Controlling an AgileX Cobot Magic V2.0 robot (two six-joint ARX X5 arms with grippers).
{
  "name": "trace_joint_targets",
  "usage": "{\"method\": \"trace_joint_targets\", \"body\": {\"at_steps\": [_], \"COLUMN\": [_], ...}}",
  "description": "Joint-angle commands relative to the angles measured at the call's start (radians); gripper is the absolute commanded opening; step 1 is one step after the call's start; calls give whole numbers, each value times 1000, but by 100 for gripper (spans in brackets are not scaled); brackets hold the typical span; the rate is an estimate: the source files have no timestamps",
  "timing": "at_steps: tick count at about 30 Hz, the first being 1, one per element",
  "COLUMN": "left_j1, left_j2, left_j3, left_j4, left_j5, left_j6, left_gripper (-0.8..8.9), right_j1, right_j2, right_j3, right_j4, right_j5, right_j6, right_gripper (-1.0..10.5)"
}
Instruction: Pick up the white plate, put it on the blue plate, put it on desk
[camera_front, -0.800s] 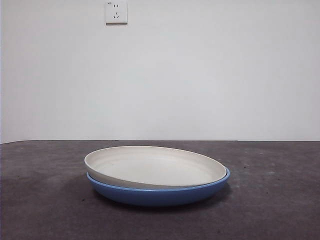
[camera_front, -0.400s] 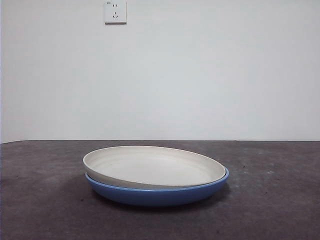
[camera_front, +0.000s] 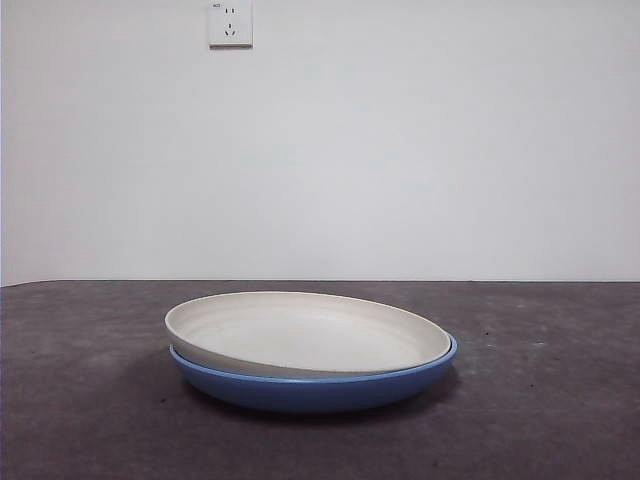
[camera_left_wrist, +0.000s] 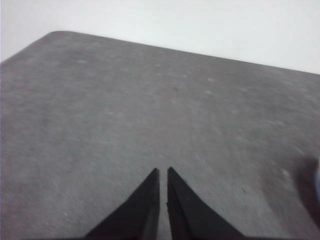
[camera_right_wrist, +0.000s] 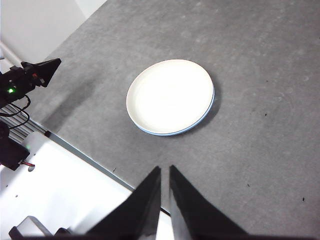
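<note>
Right gripper (camera_right_wrist: 165, 172) pressed together, high above cream round matte white plate (camera_right_wrist: 170, 95) nested on glossy blue plate (camera_right_wrist: 209, 111); left gripper (camera_left_wrist: 163, 174) likewise closed, farther off over bare grey speckled desk (camera_left_wrist: 125, 115).

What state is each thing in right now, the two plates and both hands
white plate: resting in the blue plate, tilted, shifted to one side, nothing holding it.
blue plate: flat on the desk, under the white plate.
left hand: shut, empty, over bare desk.
right hand: shut, empty, high above the plates.
</note>
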Motion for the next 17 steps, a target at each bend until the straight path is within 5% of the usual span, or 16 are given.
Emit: {"method": "trace_joint_targets", "body": {"at_steps": [1, 17], "left_j1": [-2, -60], "left_j2": [-5, -5], "left_j3": [-28, -31], "left_j4": [9, 4], "left_j5": [-16, -142], "left_j6": [-7, 73], "left_gripper": [26, 26], "right_j1": [8, 8], "right_j2": [3, 3], "right_j3": [13, 13], "right_j4": [16, 16], "right_j5": [1, 0], "right_j6": [-9, -9], "right_gripper": [26, 26]}}
